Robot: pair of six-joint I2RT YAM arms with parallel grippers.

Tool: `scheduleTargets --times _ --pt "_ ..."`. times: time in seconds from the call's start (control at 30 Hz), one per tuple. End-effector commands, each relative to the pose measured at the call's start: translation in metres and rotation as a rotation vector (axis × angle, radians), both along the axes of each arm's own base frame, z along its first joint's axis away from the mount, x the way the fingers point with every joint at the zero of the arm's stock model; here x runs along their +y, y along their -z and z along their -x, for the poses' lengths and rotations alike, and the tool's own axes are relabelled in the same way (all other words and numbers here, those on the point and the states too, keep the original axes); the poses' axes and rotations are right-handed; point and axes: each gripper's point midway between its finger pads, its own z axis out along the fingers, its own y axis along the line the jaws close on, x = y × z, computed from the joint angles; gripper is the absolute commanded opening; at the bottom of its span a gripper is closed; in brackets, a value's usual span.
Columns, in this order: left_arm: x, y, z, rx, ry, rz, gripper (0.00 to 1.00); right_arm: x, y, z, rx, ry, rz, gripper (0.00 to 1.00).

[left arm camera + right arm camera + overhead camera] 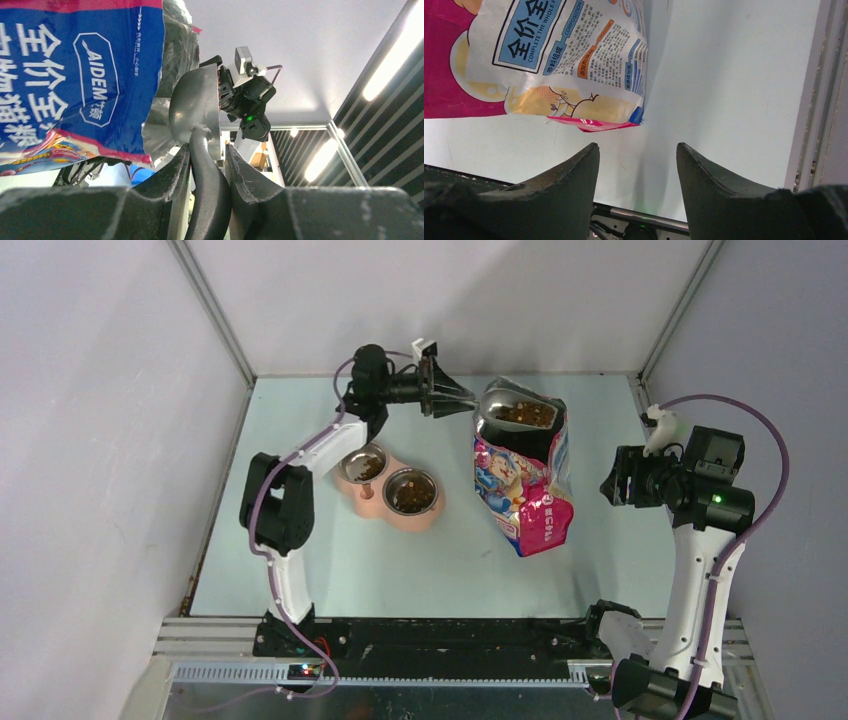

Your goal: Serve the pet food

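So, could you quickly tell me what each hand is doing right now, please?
Left hand: closed on the handle of the metal scoop.
Right hand: open, holding nothing.

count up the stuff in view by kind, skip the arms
metal food bowls: 2
pink bowl stand: 1
metal scoop: 1
cat-food bag: 1
total: 5

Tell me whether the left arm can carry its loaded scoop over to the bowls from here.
Probably yes. The left gripper holds the scoop of pet food at the mouth of the bag; the bowls stand apart from the bag, nearer the arm's base, with nothing standing between.
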Motion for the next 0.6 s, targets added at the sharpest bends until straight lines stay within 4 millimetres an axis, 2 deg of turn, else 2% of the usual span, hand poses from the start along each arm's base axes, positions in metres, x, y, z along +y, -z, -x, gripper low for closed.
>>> scheduleTargets --times 0.0,0.2,0.3,0.37,0.57 --pt "0.045 -0.054 0.006 -0.141 -0.062 0.046 0.0 0.0 -0.009 -0.003 -0.045 -0.014 0.022 0.61" --pt "0.089 -0.058 -0.007 -0.169 -0.158 0.032 0.0 0.004 -0.009 -0.009 -0.051 -0.035 0.009 0.61" --pt "0.111 -0.052 -0.013 -0.168 -0.211 0.022 0.0 0.007 -0.011 -0.011 -0.061 -0.049 0.01 0.61" --pt "0.133 -0.054 -0.02 -0.179 -0.276 0.021 0.0 0.007 -0.011 -0.013 -0.064 -0.057 0.016 0.61" --pt "0.184 -0.047 -0.031 -0.185 -0.414 0.022 0.0 0.012 -0.012 -0.014 -0.074 -0.086 0.019 0.61"
